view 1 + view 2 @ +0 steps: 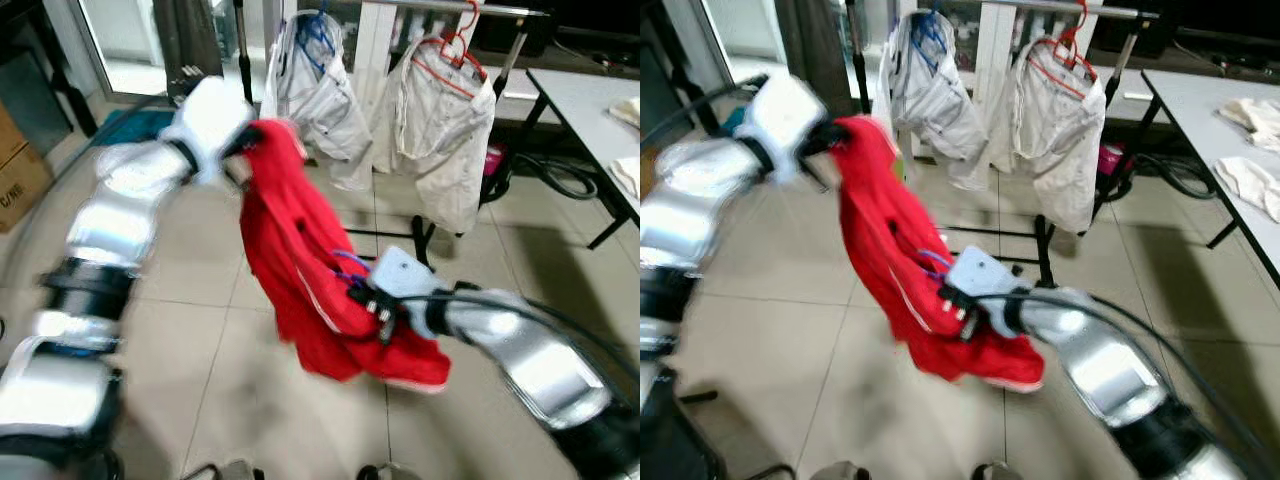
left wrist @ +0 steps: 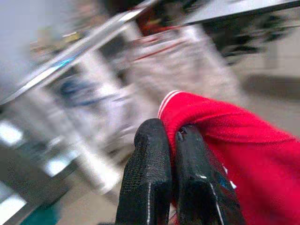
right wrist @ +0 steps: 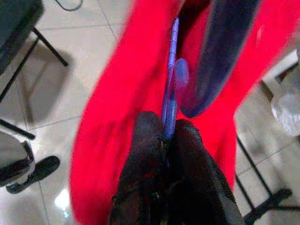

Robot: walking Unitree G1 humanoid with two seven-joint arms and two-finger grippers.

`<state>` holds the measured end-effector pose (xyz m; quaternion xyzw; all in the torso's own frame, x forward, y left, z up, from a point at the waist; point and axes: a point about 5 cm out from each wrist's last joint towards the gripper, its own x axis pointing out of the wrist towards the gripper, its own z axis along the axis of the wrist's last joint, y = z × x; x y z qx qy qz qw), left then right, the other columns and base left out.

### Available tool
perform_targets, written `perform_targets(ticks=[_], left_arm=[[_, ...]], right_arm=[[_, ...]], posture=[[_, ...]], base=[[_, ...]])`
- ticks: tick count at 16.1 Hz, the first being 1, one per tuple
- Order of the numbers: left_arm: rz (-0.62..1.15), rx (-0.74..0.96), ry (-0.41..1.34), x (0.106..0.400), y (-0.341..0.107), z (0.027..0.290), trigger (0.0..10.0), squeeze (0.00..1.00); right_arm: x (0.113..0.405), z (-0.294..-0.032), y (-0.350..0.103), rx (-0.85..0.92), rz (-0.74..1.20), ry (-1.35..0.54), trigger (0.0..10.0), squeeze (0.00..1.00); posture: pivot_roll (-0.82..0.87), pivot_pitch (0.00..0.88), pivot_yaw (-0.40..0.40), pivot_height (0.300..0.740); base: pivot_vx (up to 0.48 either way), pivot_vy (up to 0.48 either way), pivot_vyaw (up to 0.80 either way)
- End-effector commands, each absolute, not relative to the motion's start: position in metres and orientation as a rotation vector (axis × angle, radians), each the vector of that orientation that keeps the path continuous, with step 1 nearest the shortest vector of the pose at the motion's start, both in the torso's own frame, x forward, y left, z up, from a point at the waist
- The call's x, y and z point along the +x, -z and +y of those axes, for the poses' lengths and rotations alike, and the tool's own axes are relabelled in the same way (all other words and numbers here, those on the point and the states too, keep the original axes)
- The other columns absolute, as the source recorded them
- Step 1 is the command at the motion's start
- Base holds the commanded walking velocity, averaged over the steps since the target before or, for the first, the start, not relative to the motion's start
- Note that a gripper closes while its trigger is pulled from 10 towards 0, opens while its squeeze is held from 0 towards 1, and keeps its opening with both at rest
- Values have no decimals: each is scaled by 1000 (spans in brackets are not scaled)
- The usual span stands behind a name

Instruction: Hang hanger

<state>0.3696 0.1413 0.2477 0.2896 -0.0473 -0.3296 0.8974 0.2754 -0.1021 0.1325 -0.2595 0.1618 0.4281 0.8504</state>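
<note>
Evenly lit indoor scene, daylight entering beyond the clothes rack point(image 1: 440, 8) at the upper left. Soft shadows on pale floor tiles point(image 1: 200, 300) under the rack and beside it. Motion blur across the left silver arm and the red garment point(image 1: 310, 270). Wrist views smeared behind sharp black fingers point(image 2: 145, 187); background out of focus.

Beige tiled floor point(image 1: 200, 300), grey table point(image 1: 590, 100) at right, bright doorway point(image 1: 130, 40)

Red garment point(image 1: 300, 270) with a white edge stripe; purple-blue hanger point(image 3: 169, 89); black fingers point(image 2: 145, 183). Two white garments point(image 1: 435, 130) on blue point(image 1: 318, 35) and red hangers point(image 1: 455, 50). Beige tiled floor point(image 1: 200, 330), grey surface point(image 1: 590, 105).
</note>
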Motion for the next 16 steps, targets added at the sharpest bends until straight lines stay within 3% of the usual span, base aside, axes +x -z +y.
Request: perform_targets(ticks=[1, 4, 6, 8, 9, 10, 14, 16], left_arm=[[-106, 646, 769, 366, -247, 121, 0, 0], [-67, 702, 843, 360, -228, 106, 0, 0], [-30, 745, 861, 358, -220, 106, 0, 0], [12, 822, 807, 361, -212, 120, 0, 0], [30, 836, 769, 361, -210, 131, 0, 0], [47, 842, 720, 362, -210, 144, 0, 0], [83, 888, 528, 365, -217, 192, 0, 0], [96, 922, 479, 366, -222, 207, 0, 0]], right_arm=[[279, -100, -135, -564, 341, -889, 0, 0], [276, -97, -135, -545, 358, -892, 0, 0], [276, -95, -140, -410, 337, -864, 0, 0], [276, -90, -154, -185, 296, -846, 0, 0], [278, -94, -154, -170, 295, -820, 0, 0], [278, -96, -159, -18, 276, -803, 0, 0], [267, -130, -112, -591, 527, -805, 0, 0], [267, -124, -122, -513, 482, -858, 0, 0]], posture=[[-101, 32, -18, 740], [-105, 35, -13, 740], [-104, 39, -13, 740], [-102, 42, -17, 740], [-102, 45, -18, 740], [-103, 47, -21, 740], [-101, 46, -32, 740], [-99, 41, -38, 740]], base=[[0, 0, 0], [0, 0, 0], [0, 0, 0], [0, 0, 0], [0, 0, 0], [0, 0, 0], [0, 0, 0], [0, 0, 0]])
